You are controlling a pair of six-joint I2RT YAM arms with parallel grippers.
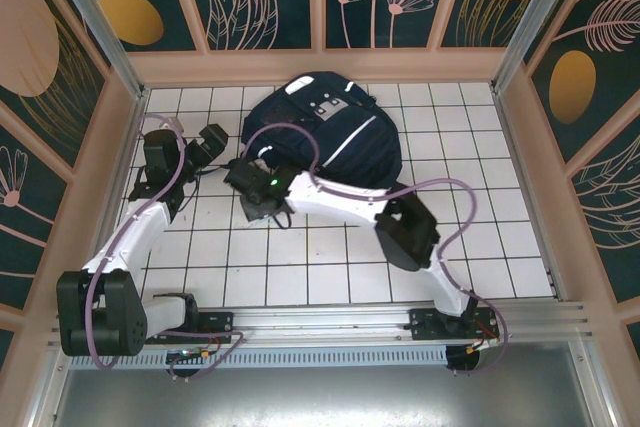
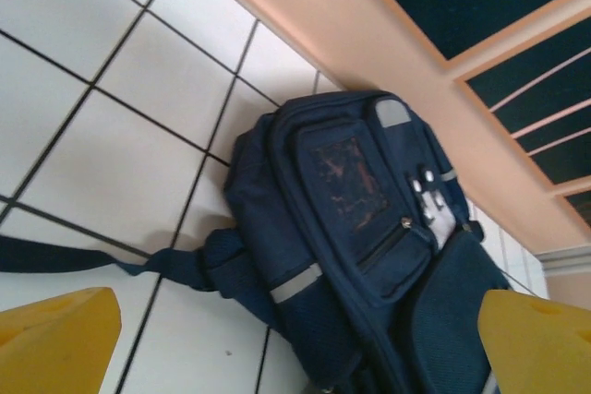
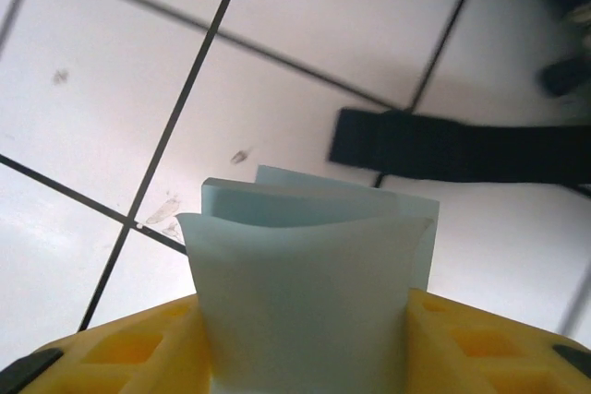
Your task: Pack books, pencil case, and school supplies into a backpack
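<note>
**Q:** Where is the backpack?

**A:** From above, the backpack (image 1: pixel 340 132) lies on the white tiled table (image 1: pixel 480 237) toward 12 o'clock, close to the far wall. Its grey patch faces up. Through my left wrist camera it runs from the centre down toward 5 o'clock, front pocket and reflective stripe toward me. A dark strap (image 2: pixel 55 254) trails out over the tiles toward 9 o'clock.

**Q:** What are your hands doing?

**A:** My left gripper (image 1: pixel 213 140) sits at about 9 o'clock of the backpack, just beside it. Its yellow fingers (image 2: pixel 55 343) are spread wide, one in each lower corner of the wrist view, with nothing between them. My right gripper (image 1: pixel 258 213) is at about 8 o'clock of the backpack, near its lower left edge. Its jaws are pressed onto a light-blue flat piece (image 3: pixel 314 265).

**Q:** How does that piece sit?

**A:** It stands up out of the jaws, pinched at its lower end. The free edge shows a couple of thin layers, slightly bowed. Beyond it are bare tiles, and a dark band of strap lies flat at about 2 o'clock, apart from the piece. I cannot tell whether the piece touches the table.
</note>
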